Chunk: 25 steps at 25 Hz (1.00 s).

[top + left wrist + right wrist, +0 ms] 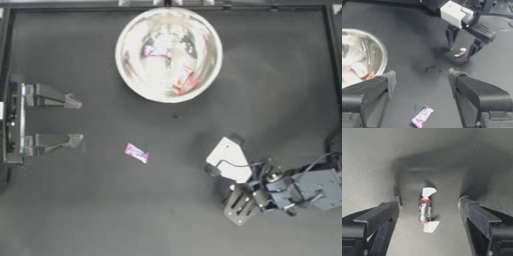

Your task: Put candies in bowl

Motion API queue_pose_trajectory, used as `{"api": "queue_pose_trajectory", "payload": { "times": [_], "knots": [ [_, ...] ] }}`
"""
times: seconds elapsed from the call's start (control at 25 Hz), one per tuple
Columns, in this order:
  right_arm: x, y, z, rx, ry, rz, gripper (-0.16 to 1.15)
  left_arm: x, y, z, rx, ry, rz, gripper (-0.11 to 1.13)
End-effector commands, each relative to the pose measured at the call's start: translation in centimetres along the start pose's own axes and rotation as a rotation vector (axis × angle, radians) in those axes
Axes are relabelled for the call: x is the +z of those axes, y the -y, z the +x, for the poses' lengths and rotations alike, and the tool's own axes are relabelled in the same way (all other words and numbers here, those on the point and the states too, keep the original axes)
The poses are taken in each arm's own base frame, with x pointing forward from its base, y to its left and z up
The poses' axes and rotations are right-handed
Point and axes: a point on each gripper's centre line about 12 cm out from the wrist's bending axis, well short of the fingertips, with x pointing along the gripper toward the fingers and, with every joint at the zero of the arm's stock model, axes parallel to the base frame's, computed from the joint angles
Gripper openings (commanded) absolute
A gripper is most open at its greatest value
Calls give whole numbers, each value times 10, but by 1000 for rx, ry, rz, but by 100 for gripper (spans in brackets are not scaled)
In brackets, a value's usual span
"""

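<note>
From above, my right claw [235,204] hangs low at the near right of the tabletop [80,210], while the bowl [168,54] sits far centre holding candies and a purple-pink candy [136,153] lies left of centre. My left wrist camera shows the left claw [422,85] spread apart, parked at the left. My right wrist camera shows jaws apart around a red-banded candy [425,209] lying between them.
</note>
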Motion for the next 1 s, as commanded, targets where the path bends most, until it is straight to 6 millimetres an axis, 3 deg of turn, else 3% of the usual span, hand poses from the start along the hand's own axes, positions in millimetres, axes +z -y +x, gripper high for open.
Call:
{"api": "queue_pose_trajectory", "payload": {
  "times": [0.04, 0.28, 0.56, 1.0],
  "knots": [
    [1, -5, -6, 20, 11, -3, 98, 5, 0, 0, 1, 17, -2, 96],
    [-1, -6, -6, 16, 11, -10, 90, 5, 0, 0, 3, 17, -2, 96],
    [-1, -5, -6, 4, 10, -15, 53, 5, 0, 0, 1, 18, -2, 96],
    [7, -10, -16, -1, 67, -56, 42, 5, 0, 0, 1, 17, -3, 96]
  ]
}}
